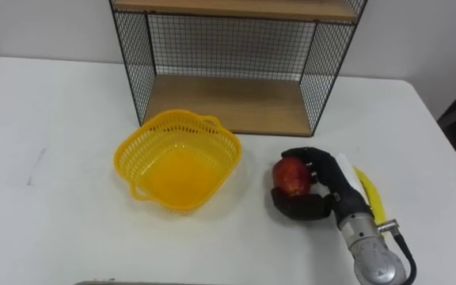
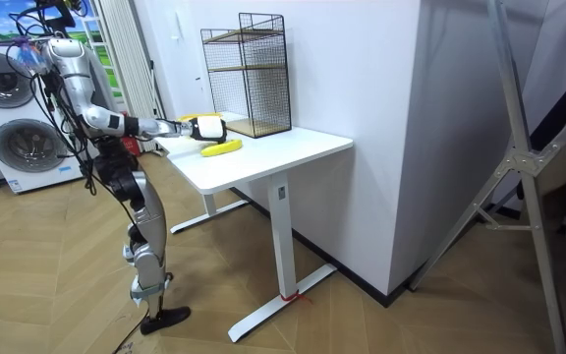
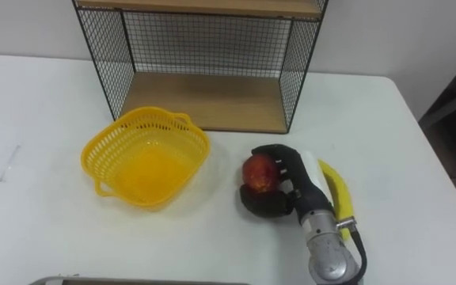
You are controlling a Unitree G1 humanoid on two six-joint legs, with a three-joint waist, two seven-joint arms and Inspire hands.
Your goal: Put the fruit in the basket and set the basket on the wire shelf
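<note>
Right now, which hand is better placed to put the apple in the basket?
The right hand: its fingers are curled round the red apple, just right of the yellow basket.

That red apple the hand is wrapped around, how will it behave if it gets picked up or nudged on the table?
The apple looks round, so it would probably roll on the flat table if nudged. Its skin looks smooth, so a loose grip by the right hand, curled round it, might slip. It seems firm, unlikely to squash.
</note>
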